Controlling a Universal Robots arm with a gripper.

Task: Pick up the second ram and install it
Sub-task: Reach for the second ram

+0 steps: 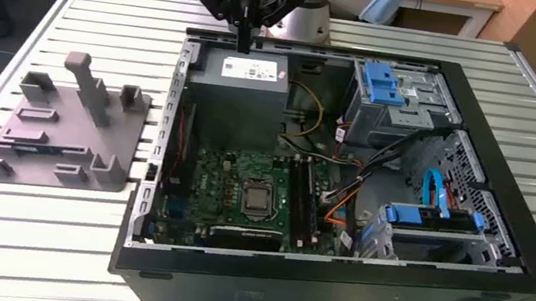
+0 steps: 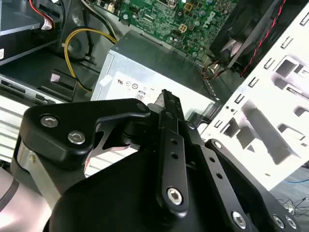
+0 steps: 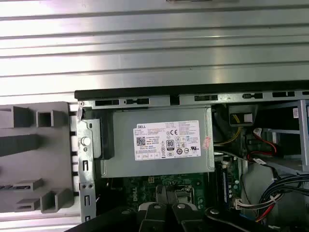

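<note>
The exterior view overlooks the whole case; both wrist views closely share its power supply.

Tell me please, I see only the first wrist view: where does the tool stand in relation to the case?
Observer: In the exterior view the tool hangs above the power supply, by the wall of the case farthest from that camera.
Operator: Is the tool open?
Observer: No. The second wrist view shows it shut.
Operator: I see one part of the grey fixture. Is it close to the tool?
Observer: No. The fixture lies on the table at the exterior view's left of the case, apart from the tool.
</note>
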